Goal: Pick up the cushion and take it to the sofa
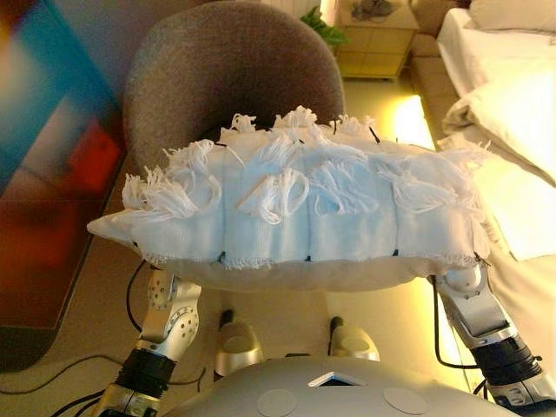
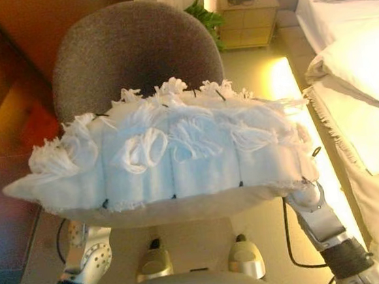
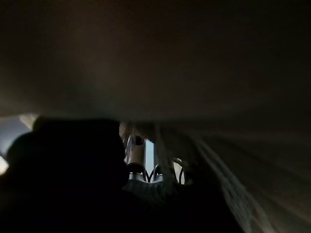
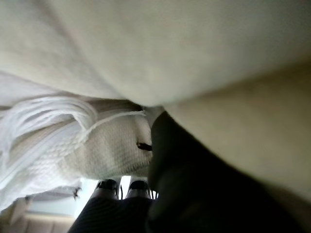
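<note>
A white cushion with fringed tufts on top and a plain beige underside lies flat across both my arms, held up at chest height. It also shows in the right eye view. My left hand is under the cushion's left end, seen only as a dark shape in the left wrist view. My right hand is under the right end, pressed against the cushion's underside. A grey-brown rounded armchair stands just beyond the cushion, facing me.
A bed with white bedding runs along the right. A wooden nightstand and a green plant stand at the back. A dark, glossy panel lines the left side.
</note>
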You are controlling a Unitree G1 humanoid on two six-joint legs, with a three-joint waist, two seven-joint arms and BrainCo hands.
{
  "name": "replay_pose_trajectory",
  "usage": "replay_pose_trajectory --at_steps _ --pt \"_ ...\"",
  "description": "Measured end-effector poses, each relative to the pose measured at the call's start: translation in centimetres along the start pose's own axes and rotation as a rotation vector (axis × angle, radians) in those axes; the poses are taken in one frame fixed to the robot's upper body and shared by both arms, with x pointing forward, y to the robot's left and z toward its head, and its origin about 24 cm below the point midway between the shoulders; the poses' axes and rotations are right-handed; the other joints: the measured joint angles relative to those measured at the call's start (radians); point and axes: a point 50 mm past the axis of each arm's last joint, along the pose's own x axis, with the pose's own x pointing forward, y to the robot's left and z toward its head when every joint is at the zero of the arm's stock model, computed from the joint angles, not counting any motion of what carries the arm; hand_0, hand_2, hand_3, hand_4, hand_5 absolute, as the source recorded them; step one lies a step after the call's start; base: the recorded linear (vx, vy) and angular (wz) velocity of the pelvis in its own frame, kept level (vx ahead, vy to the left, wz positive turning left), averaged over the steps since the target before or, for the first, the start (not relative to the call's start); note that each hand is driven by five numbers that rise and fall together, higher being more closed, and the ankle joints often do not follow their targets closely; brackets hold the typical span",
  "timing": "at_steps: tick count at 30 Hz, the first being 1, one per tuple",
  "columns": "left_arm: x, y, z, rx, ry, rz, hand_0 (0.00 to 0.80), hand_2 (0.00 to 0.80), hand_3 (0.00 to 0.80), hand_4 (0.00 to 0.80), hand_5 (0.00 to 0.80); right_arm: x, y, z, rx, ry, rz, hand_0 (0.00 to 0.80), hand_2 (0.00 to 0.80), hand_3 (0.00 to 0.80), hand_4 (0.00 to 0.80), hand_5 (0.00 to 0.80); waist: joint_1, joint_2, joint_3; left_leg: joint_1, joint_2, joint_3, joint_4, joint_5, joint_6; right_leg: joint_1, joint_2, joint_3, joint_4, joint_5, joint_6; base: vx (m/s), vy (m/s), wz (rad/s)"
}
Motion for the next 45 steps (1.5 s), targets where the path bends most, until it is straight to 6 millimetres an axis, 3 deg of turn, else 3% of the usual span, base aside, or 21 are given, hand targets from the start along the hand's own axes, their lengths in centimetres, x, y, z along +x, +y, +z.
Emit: replay_pose_trajectory --at_steps 1,6,9,10,11,12,13,14,15,17,18,19,20,22,25,28,30,35,39,42,45 --pt "0.1 0.1 0.2 0.002 -0.012 0.003 0.8 0.8 0.8 0.8 0.8 0.1 0.1 0.1 -0.006 -0.007 -0.003 0.8 0.8 0.8 0.8 0.8 0.015 0.007 0.016 -0.01 -0.002 -0.008 0.004 0.002 -0.038 -0.003 0.0 0.006 -0.003 0.002 0.005 0.407 0.021 0.12" --pt "0.6 0.5 0.8 0.02 -0.031 0.0 0.8 0.8 0.8 0.8 0.8 0.8 0.4 0.1 -0.014 -0.011 -0.006 0.8 0.8 0.8 0.8 0.8 0.068 -0.01 0.093 -0.042 -0.009 -0.043 0.092 -0.021 -0.084 -0.053 0.019 0.031 0.155 -0.093 -0.01 0.588 0.091 0.21" --pt "1.1 -0.2 0.6 0.0 -0.033 -0.022 0.8 0.8 0.8 0.8 0.8 1.0 -0.1 0.3 -0.031 -0.019 -0.027 0.8 0.8 0.8 0.8 0.8 0.054 -0.021 0.12 -0.141 -0.075 -0.002 0.261 -0.092 -0.009 -0.001 0.006 0.041 0.093 -0.096 -0.004 0.745 0.213 0.45" --pt "1.2 -0.3 0.7 -0.004 -0.042 -0.02 0.8 0.8 0.8 0.8 0.8 1.1 -0.1 0.3 -0.028 -0.025 -0.036 0.8 0.8 0.8 0.8 0.8 0.07 -0.036 0.133 -0.125 -0.082 0.022 0.238 -0.088 0.008 0.005 0.0 0.049 0.104 -0.094 0.015 0.869 0.288 -0.06" --pt "1.5 -0.3 0.8 -0.003 -0.052 -0.021 0.8 0.8 0.8 0.8 0.8 1.3 -0.1 0.5 -0.029 -0.036 -0.032 0.8 0.8 0.8 0.8 0.8 0.074 -0.03 0.149 -0.125 -0.055 0.041 0.246 -0.083 0.003 -0.02 0.021 0.022 0.223 -0.165 0.012 0.866 0.317 -0.14" --pt "1.6 0.0 1.2 0.021 -0.05 -0.025 0.8 0.8 0.8 0.8 0.8 1.3 0.1 0.4 -0.019 -0.035 -0.029 0.8 0.8 0.8 0.8 0.8 0.083 -0.044 0.162 -0.111 -0.043 0.049 0.281 -0.099 -0.003 -0.027 0.061 -0.047 0.43 -0.261 -0.026 0.925 0.379 -0.08" --pt "1.5 0.2 1.3 0.036 -0.045 -0.023 0.8 0.8 0.8 0.8 0.8 1.4 0.3 0.5 -0.016 -0.038 -0.019 0.8 0.8 0.8 0.8 0.8 0.103 -0.068 0.159 -0.106 -0.05 0.084 0.326 -0.12 -0.001 0.019 0.068 -0.078 0.408 -0.314 -0.107 0.902 0.367 0.07" --pt "1.7 0.1 1.3 0.033 -0.053 -0.022 0.8 0.8 0.8 0.8 0.8 1.6 0.2 0.6 -0.018 -0.049 -0.026 0.8 0.8 0.8 0.8 0.8 0.097 -0.071 0.163 -0.183 -0.06 0.143 0.42 -0.159 0.005 0.088 0.065 -0.058 0.318 -0.346 -0.103 0.872 0.334 0.37" --pt "2.0 -0.3 1.3 0.02 -0.06 -0.03 0.8 0.8 0.8 0.8 0.8 1.7 -0.4 0.7 -0.027 -0.055 -0.052 0.8 0.8 0.8 0.8 0.8 0.074 -0.072 0.16 -0.227 -0.099 0.177 0.418 -0.168 0.033 0.106 0.053 -0.05 0.285 -0.353 -0.099 0.822 0.274 0.49" --pt "2.1 -1.0 0.9 0.003 -0.06 -0.038 0.8 0.8 0.8 0.8 0.8 1.7 -1.1 0.7 -0.028 -0.05 -0.062 0.8 0.8 0.8 0.8 0.8 0.089 -0.075 0.139 -0.226 -0.191 0.21 0.354 -0.131 0.149 0.12 0.009 -0.035 0.274 -0.362 -0.07 0.714 0.194 -0.26" --pt "2.1 -1.0 1.0 0.009 -0.066 -0.039 0.8 0.8 0.8 0.8 0.8 1.7 -1.1 0.7 -0.021 -0.048 -0.059 0.8 0.8 0.8 0.8 0.8 0.107 -0.082 0.123 -0.228 -0.2 0.216 0.36 -0.118 0.171 0.112 0.003 -0.027 0.322 -0.382 -0.053 0.647 0.147 -0.66" --pt "2.4 -0.7 1.5 0.029 -0.08 -0.039 0.8 0.8 0.8 0.8 0.8 1.7 -0.5 0.6 0.003 -0.043 -0.058 0.8 0.8 0.8 0.8 0.8 0.111 -0.111 0.107 -0.239 -0.204 0.241 0.379 -0.126 0.195 0.053 -0.001 -0.013 0.548 -0.396 -0.025 0.619 0.123 -0.26" --pt "2.5 -0.3 1.9 0.053 -0.082 -0.04 0.8 0.8 0.8 0.8 0.8 1.1 0.2 0.3 0.038 -0.022 -0.061 0.8 0.8 0.8 0.8 0.8 0.106 -0.15 0.075 -0.235 -0.213 0.253 0.363 -0.128 0.196 0.009 0.011 -0.01 0.701 -0.388 -0.019 0.502 0.1 0.02" --pt "2.6 0.1 2.3 0.082 -0.08 -0.051 0.8 0.8 0.8 0.8 0.8 0.7 0.7 0.2 0.057 -0.01 -0.066 0.8 0.8 0.8 0.8 0.8 0.095 -0.186 0.045 -0.189 -0.231 0.253 0.274 -0.094 0.213 0.039 0.065 -0.014 0.67 -0.256 -0.024 0.461 0.092 0.09" --pt "2.9 0.0 2.7 0.079 -0.103 -0.052 0.8 0.8 0.8 0.8 0.8 0.9 0.6 0.4 0.053 -0.023 -0.059 0.8 0.8 0.8 0.8 0.8 0.093 -0.153 0.044 -0.033 -0.231 0.22 0.029 0.01 0.211 0.059 0.043 -0.131 0.491 -0.272 -0.034 0.422 0.02 -0.22" --pt "3.2 -0.3 2.8 0.062 -0.122 -0.052 0.8 0.8 0.8 0.8 0.8 0.9 0.6 0.4 0.056 -0.026 -0.062 0.8 0.8 0.8 0.8 0.8 0.054 -0.115 0.035 0.009 -0.226 0.167 -0.048 0.033 0.209 -0.025 0.08 -0.141 0.323 -0.279 -0.059 0.33 -0.062 0.05" --pt "3.3 -0.5 2.5 0.048 -0.116 -0.047 0.8 0.8 0.8 0.8 0.8 0.7 0.6 0.3 0.062 -0.018 -0.061 0.8 0.8 0.8 0.8 0.8 0.01 -0.091 0.038 0.031 -0.227 0.124 -0.082 0.039 0.202 -0.104 0.089 -0.135 0.199 -0.221 -0.083 0.409 -0.131 0.43" --pt "3.0 -0.1 1.9 0.071 -0.088 -0.052 0.8 0.8 0.8 0.8 0.8 0.5 0.5 -0.2 0.059 0.004 -0.068 0.8 0.8 0.8 0.8 0.8 -0.022 -0.079 0.039 0.106 -0.231 0.082 -0.095 -0.003 0.17 -0.177 0.012 -0.08 -0.175 0.098 -0.059 0.505 -0.174 0.31" --pt "2.5 0.2 1.8 0.084 -0.069 -0.051 0.8 0.8 0.8 0.8 0.8 0.4 0.6 -0.6 0.057 0.024 -0.059 0.8 0.8 0.8 0.8 0.8 -0.04 -0.104 0.014 0.187 -0.219 0.042 -0.068 -0.085 0.111 -0.129 -0.03 -0.058 -0.137 0.124 -0.058 0.423 -0.216 0.32" --pt "2.3 -0.3 1.2 0.049 -0.065 -0.051 0.8 0.8 0.8 0.8 0.8 0.5 -0.3 -0.6 0.028 0.025 -0.055 0.8 0.8 0.8 0.8 0.8 -0.049 -0.039 -0.017 0.203 -0.109 0.05 -0.064 -0.121 0.063 -0.122 0.064 -0.073 -0.124 0.179 -0.073 0.402 -0.221 0.17" --pt "2.2 -0.2 1.2 0.049 -0.062 -0.055 0.8 0.8 0.8 0.8 0.8 0.6 -0.7 -0.7 0.023 0.039 -0.026 0.8 0.8 0.8 0.8 0.8 -0.075 -0.03 -0.025 0.21 -0.034 0.1 -0.005 -0.128 0.039 -0.099 0.129 -0.113 -0.125 0.193 -0.165 0.287 -0.266 0.01"
